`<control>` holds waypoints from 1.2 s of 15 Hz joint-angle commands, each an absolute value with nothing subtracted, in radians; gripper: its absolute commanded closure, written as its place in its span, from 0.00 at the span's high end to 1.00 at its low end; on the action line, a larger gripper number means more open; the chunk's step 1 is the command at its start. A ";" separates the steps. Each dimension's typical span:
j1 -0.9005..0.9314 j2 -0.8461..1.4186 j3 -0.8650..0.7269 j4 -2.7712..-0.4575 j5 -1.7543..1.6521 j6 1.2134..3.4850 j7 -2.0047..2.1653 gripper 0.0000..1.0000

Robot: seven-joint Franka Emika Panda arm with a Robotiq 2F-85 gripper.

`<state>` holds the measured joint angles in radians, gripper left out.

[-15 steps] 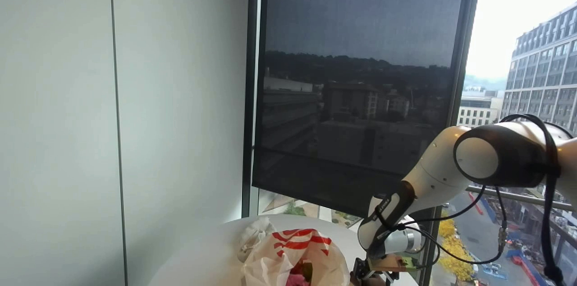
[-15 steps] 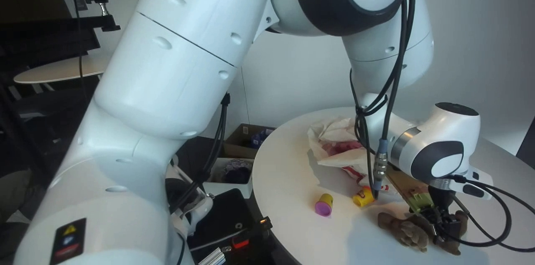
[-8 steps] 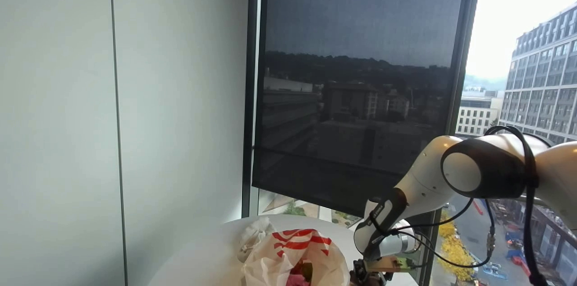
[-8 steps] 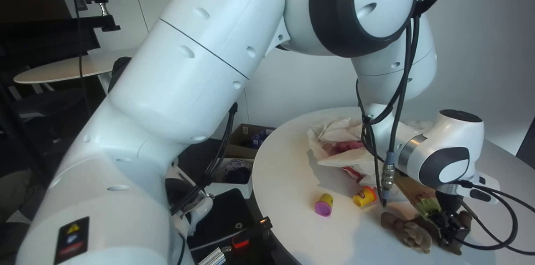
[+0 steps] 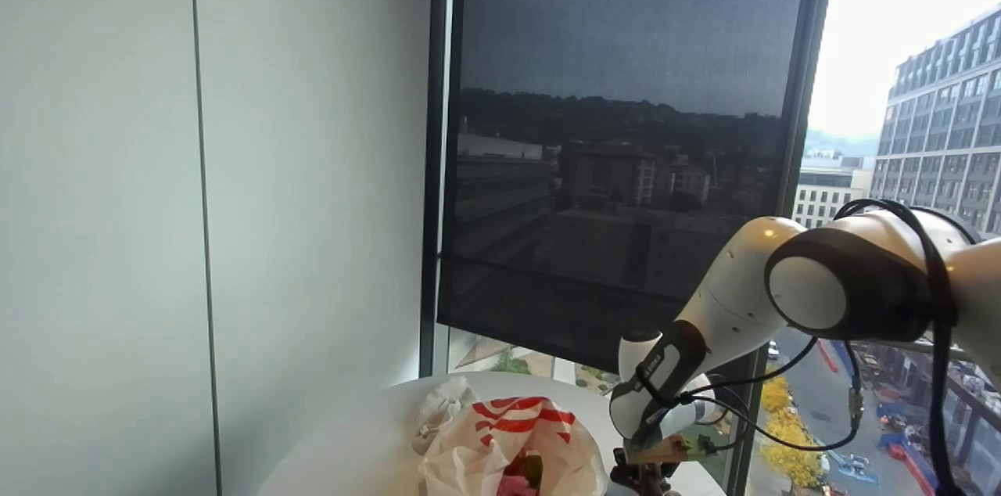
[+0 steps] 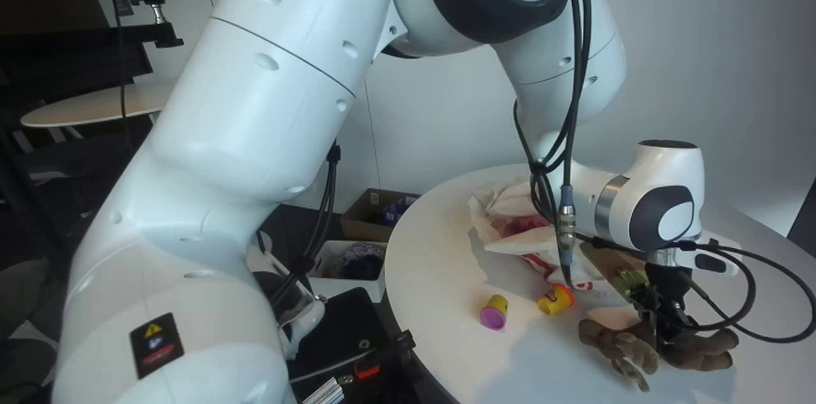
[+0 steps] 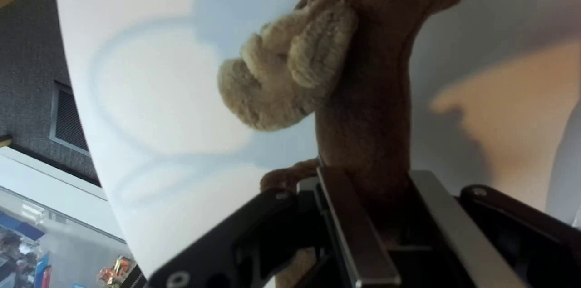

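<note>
The jaws of the gripper (image 7: 373, 176) are clamped on a brown plush toy (image 7: 363, 129), one finger against each side of its body, which narrows where it passes between them. In the wrist view the body runs from the jaws to the upper edge, with a paler, lobed tan part (image 7: 277, 83) jutting out to one side; another brown piece of the toy shows just beside one finger. In an exterior view the toy stretches beneath the gripper over a round white worktop (image 6: 433, 251), its ends spread to either side; whether its middle touches the surface cannot be told. Near it are a yellow tub with an orange end (image 6: 556, 299) and, farther off, a yellow tub with a purple end (image 6: 494, 313), the two apart from each other. A crumpled white plastic bag with red markings (image 5: 512, 437) lies on the worktop in both exterior views, with something pink (image 5: 516, 484) inside. Black cables (image 6: 577, 72) hang along the white arm (image 6: 255, 98). Past the worktop's edge stand a cardboard box (image 6: 357, 230) and a white bin (image 6: 331, 287), and a dark shade (image 5: 626, 128) covers part of the window.
</note>
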<state>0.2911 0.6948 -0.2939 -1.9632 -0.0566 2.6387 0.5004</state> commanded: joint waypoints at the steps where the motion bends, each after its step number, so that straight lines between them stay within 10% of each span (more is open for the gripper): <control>1: 0.487 0.514 -0.442 -2.113 -0.239 2.578 0.719 0.03; 10: 1.123 0.222 -0.895 -2.235 -0.980 2.532 1.360 0.05; 18: 0.878 0.261 -0.523 -2.176 -1.160 2.848 1.395 0.05</control>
